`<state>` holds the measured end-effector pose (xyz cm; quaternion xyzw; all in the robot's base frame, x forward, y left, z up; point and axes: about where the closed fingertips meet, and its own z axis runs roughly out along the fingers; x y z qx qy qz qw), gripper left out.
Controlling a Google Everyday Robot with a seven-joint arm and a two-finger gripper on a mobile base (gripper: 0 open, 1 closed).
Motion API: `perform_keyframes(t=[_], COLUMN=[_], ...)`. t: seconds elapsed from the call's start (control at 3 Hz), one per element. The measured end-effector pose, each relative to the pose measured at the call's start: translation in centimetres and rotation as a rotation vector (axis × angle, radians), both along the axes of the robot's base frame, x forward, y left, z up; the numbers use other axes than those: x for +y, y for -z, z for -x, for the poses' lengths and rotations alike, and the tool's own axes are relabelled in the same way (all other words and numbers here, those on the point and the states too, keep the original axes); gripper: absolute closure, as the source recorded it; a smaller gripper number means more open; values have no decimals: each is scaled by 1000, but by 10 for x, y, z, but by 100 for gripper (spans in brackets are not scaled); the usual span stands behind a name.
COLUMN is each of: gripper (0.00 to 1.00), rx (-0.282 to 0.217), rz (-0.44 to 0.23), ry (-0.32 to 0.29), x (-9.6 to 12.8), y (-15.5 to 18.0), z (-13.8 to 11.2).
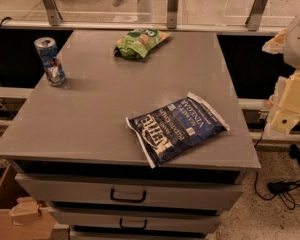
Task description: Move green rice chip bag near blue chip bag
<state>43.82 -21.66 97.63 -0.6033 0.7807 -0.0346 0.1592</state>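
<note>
The green rice chip bag [139, 42] is small and bright green and lies flat at the far middle of the grey table top [90, 109]. The blue chip bag [177, 128] is large and dark blue with white "Kettle" lettering. It lies flat at the front right of the table, near the front edge. The two bags are well apart. My gripper [289, 106] shows as pale yellow and white parts at the right edge of the view, off the table's right side, far from both bags and holding nothing that I can see.
A blue and white drink can [50, 61] stands upright at the table's far left. A glass barrier with metal posts [173, 6] runs behind the table. Drawers [127, 194] sit below the top. A cardboard box [15, 214] is on the floor at left, and cables [285, 189] at right.
</note>
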Motion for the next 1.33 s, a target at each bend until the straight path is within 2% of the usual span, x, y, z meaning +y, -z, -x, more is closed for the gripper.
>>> perform_keyframes(t=[0.33,0.67,1.0,1.33], gripper=[0,0,0,0], rx=[-2,-9,-41,-120], rz=[0,-37,-104,-182], ry=[0,-86,-243,-368], x=[0,17,60,109], y=[0,5,6,-8], z=[0,-24,-73,-125])
